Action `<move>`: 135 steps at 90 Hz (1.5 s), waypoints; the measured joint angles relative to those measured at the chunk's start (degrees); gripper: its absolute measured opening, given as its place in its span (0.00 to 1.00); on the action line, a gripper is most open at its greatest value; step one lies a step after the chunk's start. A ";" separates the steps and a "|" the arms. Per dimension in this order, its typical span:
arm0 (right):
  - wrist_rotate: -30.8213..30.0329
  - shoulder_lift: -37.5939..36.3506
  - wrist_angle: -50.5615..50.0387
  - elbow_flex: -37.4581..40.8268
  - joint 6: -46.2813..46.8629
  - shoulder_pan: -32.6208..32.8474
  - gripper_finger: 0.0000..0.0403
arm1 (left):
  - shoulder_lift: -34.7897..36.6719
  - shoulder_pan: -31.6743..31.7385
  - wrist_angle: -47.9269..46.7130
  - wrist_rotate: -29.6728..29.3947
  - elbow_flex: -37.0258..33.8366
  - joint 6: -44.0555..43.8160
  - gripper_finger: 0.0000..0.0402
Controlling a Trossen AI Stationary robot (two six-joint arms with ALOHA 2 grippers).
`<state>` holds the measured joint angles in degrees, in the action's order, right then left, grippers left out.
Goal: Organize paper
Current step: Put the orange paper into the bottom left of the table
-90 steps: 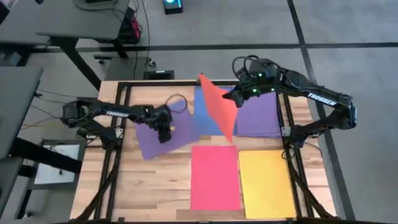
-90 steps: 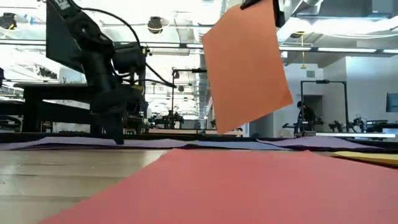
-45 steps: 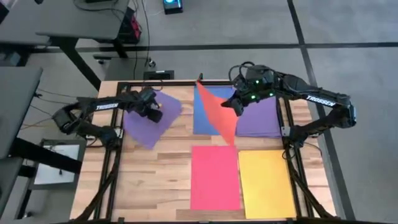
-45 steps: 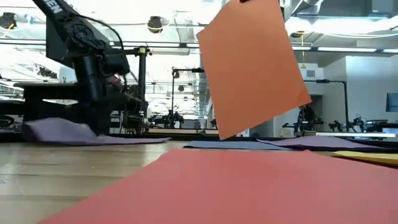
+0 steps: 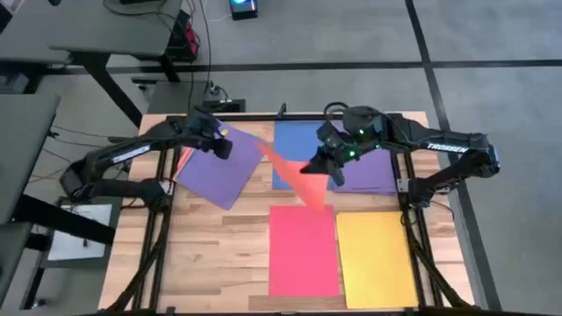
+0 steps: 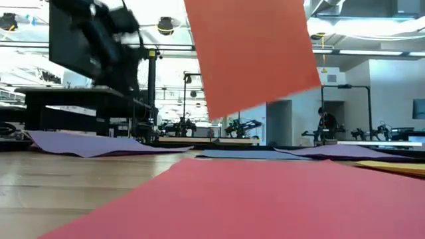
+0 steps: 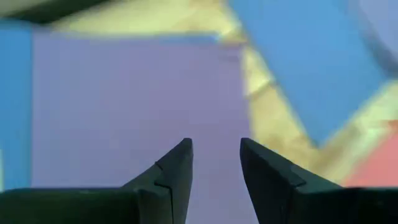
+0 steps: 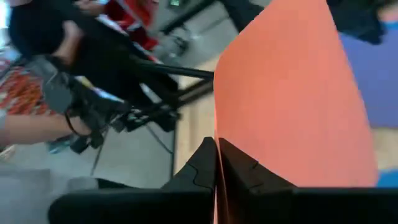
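High view: right hand (image 5: pixel 327 167) swung orange sheet (image 5: pixel 294 169) lower; left hand (image 5: pixel 219 140) withdrew.

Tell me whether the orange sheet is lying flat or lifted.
Lifted. The orange sheet hangs clear of the table in the low view, its edge pinched in the shut right gripper.

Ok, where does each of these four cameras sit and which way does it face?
High: above the table, looking straight down; both arms show.
Low: at tabletop height, looking level across the pink-red sheet into the room.
Left wrist: above the purple sheet, past the open left gripper.
Right wrist: along the right gripper, shut on the salmon-orange sheet.
Shared: high and low both show that lifted sheet.
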<state>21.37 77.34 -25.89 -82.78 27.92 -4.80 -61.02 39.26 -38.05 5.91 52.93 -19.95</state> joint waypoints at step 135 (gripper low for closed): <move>16.87 58.67 63.36 -36.09 42.19 12.73 0.00 | 21.41 -13.22 -27.06 4.61 32.98 -6.87 0.29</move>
<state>38.24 136.02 37.46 -118.87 70.11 7.93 -39.61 26.04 -65.12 10.52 85.91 -26.82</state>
